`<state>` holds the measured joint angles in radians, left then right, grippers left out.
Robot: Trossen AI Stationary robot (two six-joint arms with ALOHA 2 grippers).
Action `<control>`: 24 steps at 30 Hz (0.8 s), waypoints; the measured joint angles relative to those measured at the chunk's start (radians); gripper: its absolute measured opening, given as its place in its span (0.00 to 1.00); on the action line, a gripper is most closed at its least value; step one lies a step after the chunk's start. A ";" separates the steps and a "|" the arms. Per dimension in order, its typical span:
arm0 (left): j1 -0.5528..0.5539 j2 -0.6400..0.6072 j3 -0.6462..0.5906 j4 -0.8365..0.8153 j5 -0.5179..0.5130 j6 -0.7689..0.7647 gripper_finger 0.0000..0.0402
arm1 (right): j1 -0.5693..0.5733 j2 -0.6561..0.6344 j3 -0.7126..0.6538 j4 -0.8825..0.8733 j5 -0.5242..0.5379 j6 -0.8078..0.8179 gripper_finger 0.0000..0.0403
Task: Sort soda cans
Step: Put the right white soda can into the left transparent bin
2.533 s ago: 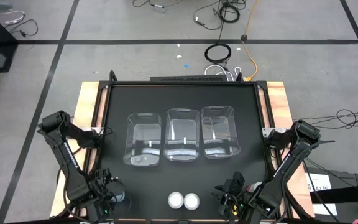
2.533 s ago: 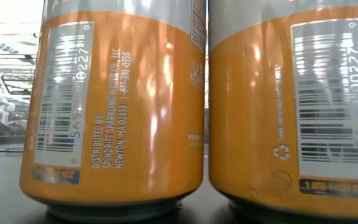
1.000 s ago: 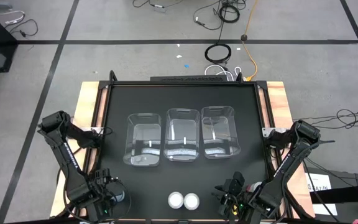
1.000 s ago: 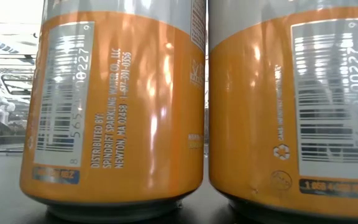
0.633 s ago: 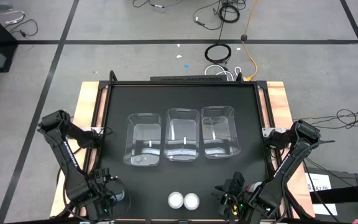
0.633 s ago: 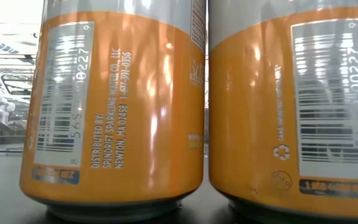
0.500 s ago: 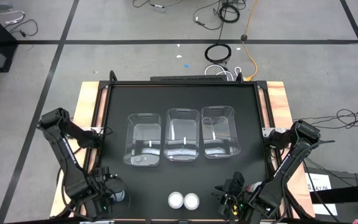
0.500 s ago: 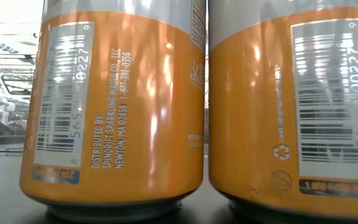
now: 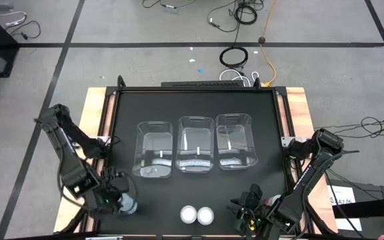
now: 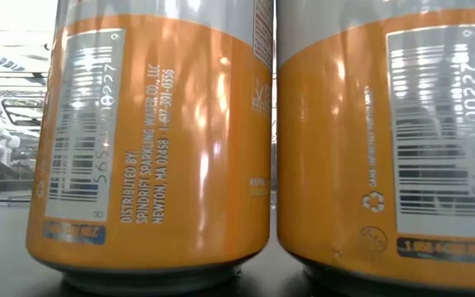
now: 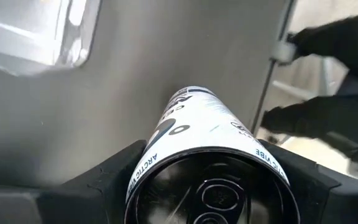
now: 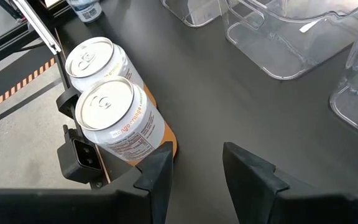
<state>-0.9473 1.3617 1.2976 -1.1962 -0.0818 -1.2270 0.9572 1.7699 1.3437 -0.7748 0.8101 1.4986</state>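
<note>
- The left end effector (image 9: pixel 115 200) is at about 7 o'clock on the black counter (image 9: pixel 195 113). Its two fingers are closed around a can (image 11: pixel 207 155) with a white wrap and dark letters.
- From the left wrist view, the can is roughly upright in the grip, with the dark round top and its pull tab facing the camera.
- My guess is that this is the carry step: one can is picked up and has to go to a bin.
- Next, the arm has to lift the can over a bin wall and let go gently, because a smooth round can may roll or slip.
- Two orange cans (image 9: pixel 197 215) stand upright, touching each other, at 6 o'clock near the front edge. They have shiny silver tops and glossy orange sides.
- The right end effector (image 12: pixel 194 165) waits at about 5 o'clock, beside those cans. Its fingers are spread apart and hold nothing.
- Three clear plastic bins (image 9: pixel 195 144) sit in a row at the middle of the counter. They are box-shaped and see-through. The left bin seems to hold something grey, but I cannot tell what.
</note>
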 joint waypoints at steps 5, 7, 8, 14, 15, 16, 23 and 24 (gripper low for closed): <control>0.052 -0.094 0.000 0.000 -0.020 0.016 0.72 | 0.000 0.000 0.000 0.000 0.000 -0.012 0.33; 0.072 -0.131 0.000 0.001 -0.045 0.040 0.72 | 0.000 0.000 0.000 0.000 0.001 -0.021 0.33; 0.082 -0.148 0.000 0.001 -0.059 0.054 0.72 | 0.000 0.000 0.000 0.000 0.001 -0.022 0.33; 0.157 -0.223 0.000 -0.002 -0.169 0.116 0.72 | 0.000 0.000 0.000 0.000 0.001 -0.022 0.33; 0.175 -0.231 0.000 -0.008 -0.191 0.117 0.72 | 0.000 0.000 0.000 0.000 0.000 -0.022 0.33; 0.194 -0.238 0.000 -0.018 -0.210 0.118 0.72 | 0.000 0.000 0.000 0.000 0.001 -0.022 0.33; 0.400 -0.243 0.000 -0.086 -0.222 0.233 0.72 | -0.004 0.000 0.000 0.000 0.009 -0.023 0.33; 0.433 -0.240 0.000 -0.088 -0.217 0.262 0.72 | -0.006 0.000 0.000 0.000 0.009 -0.023 0.33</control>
<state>-0.5145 1.1213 1.2976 -1.2843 -0.2984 -0.9649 0.9510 1.7699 1.3437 -0.7746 0.8188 1.4761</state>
